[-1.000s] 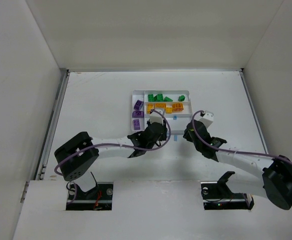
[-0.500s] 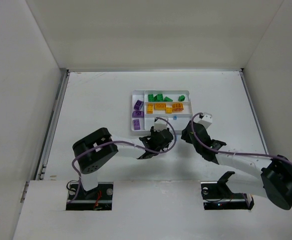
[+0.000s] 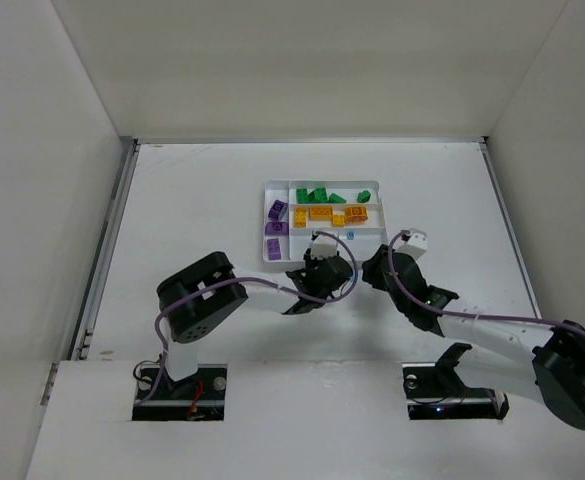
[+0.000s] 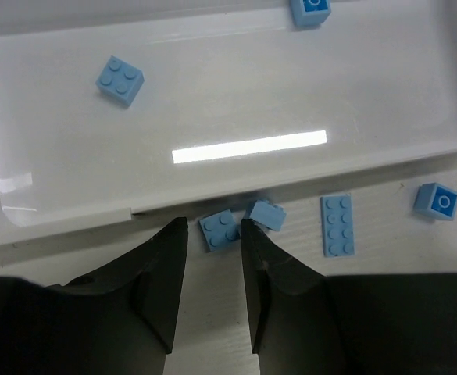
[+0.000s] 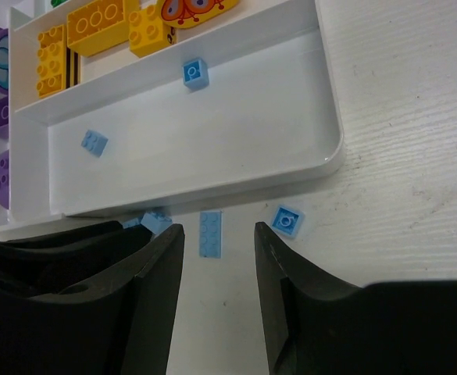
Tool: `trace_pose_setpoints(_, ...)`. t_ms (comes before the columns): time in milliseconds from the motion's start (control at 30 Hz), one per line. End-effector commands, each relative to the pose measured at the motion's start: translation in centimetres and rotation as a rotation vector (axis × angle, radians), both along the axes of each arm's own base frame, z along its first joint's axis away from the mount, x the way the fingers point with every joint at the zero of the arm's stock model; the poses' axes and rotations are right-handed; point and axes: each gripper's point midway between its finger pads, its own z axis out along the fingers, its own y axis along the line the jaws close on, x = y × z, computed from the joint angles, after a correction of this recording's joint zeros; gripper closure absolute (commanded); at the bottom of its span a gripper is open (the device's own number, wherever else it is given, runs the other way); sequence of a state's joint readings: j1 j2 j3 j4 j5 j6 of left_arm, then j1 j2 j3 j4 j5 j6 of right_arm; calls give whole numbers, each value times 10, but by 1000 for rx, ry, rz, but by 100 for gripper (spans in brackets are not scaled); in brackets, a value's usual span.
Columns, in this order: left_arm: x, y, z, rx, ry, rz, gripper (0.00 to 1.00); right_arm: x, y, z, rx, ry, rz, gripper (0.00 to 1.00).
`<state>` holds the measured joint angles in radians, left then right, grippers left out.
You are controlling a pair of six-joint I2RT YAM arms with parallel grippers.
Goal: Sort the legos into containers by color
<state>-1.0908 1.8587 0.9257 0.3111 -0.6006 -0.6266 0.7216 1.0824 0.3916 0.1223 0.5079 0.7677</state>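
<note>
The left pincer [image 4: 212, 233] is narrowly parted, straddling a light-blue brick [image 4: 219, 230] on the bench [image 4: 392, 254] beside the tray [image 4: 212, 101]. The right pincer [image 5: 219, 234] gapes wider, empty.

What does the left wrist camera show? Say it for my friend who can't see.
The left claw is open, aimed at a small light-blue lego lying on the table just outside the white tray. Three more blue legos lie to its right, and two sit inside the tray.
</note>
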Motion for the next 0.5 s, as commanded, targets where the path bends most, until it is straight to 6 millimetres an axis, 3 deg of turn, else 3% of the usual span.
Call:
trace_pose_setpoints(0,11,3,1,17,-24,40,71,0,7,12,55,-43,13,53)
trace_pose_setpoints(167,9,4,-3,23,-16,28,84,-2,5,12,70,-45,7,53)
trace_pose_setpoints(267,2,2,5,-2,-12,5,88,-4,4,10,77,-40,2,53)
trace_pose_setpoints(467,-8,7,60,-107,-68,-20,89,-3,8,5,58,-19,11,53)
